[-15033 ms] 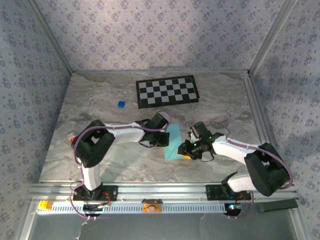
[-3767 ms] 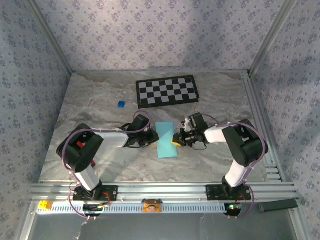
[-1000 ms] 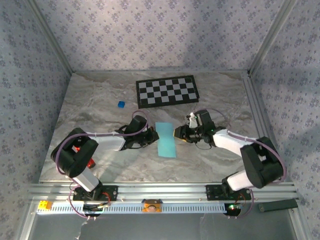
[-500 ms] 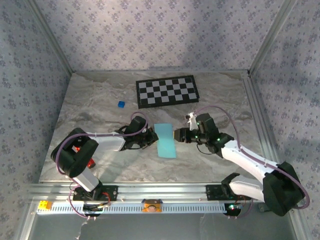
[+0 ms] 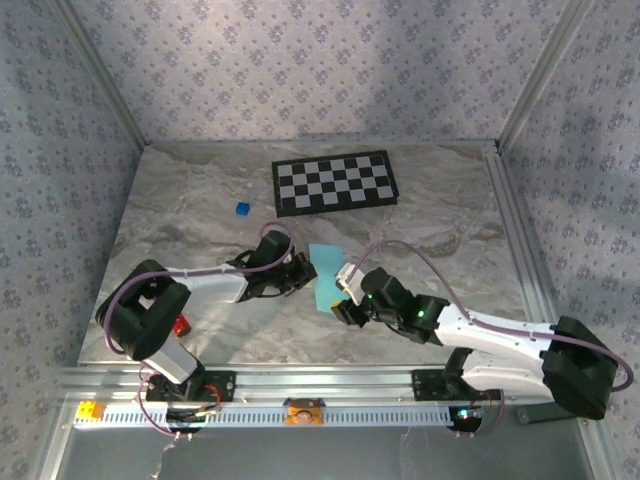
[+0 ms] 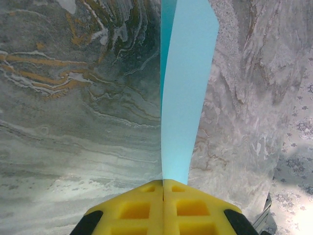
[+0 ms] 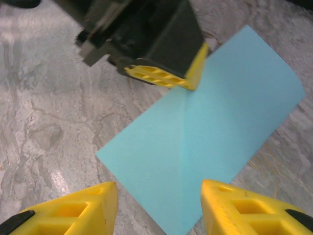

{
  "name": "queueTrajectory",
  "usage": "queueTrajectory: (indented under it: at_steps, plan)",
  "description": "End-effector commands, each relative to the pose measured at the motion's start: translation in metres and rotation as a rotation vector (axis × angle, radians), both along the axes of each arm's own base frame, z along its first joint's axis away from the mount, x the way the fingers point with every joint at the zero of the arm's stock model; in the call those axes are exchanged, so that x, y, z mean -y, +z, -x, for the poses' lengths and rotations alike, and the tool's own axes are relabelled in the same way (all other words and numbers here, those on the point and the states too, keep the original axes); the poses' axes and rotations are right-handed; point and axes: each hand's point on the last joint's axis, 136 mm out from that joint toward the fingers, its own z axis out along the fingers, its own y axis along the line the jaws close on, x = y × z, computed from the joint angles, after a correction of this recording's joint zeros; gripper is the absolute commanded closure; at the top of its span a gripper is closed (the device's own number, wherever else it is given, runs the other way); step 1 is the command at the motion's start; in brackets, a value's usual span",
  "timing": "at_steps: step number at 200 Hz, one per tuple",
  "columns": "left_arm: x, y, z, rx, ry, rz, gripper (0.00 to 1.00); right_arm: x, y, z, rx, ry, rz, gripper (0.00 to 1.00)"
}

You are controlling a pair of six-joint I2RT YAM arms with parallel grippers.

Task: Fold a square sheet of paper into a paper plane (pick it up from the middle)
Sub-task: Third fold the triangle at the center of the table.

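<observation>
- The square sheet of paper (image 5: 326,265) lies near the middle of the worktop (image 5: 450,220), between the two grippers. It is light blue and its outline here is a long rectangle, not a square.
- In the right wrist view a thin crease line runs across the paper, starting at the edge where the left gripper (image 6: 163,182) is.
- The left gripper has its jaws clenched on one edge of the paper. In the left wrist view its two yellow fingers (image 6: 134,210) are pressed together and the blue sheet comes out of the slit between them.
- In that same view the sheet goes away from the fingers as a narrow strip, with the marble surface on both sides of it.
- The right gripper (image 7: 159,208) is at the opposite side of the sheet, with its jaws released. The two yellow fingers stand well apart and grasp nothing, and the paper lies below the gap.
- I cannot tell whether the right fingers touch the paper or hang just above it.
- The two grippers are near each other, with the sheet between them.
- A black-and-white checkerboard (image 5: 334,183) lies flat at the far side of the worktop, well apart from the paper.
- A small dark-blue cube (image 5: 241,209) sits to the left of the checkerboard, apart from both arms.
</observation>
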Motion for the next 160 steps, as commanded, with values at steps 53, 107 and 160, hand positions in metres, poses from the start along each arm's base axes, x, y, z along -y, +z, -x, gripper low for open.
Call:
queueTrajectory:
  at_steps: [53,107,160]
  plan:
    - [-0.004,0.005,-0.001,0.002,0.022,-0.003,0.95,-0.039,-0.019,0.009,0.251,0.064,0.158,0.50]
    - [-0.005,0.006,0.000,0.005,0.018,-0.007,0.95,-0.049,-0.033,0.001,0.349,-0.020,0.252,0.50]
    - [-0.007,0.007,0.000,0.010,0.016,-0.016,0.95,-0.039,-0.036,-0.008,0.385,-0.100,0.302,0.55]
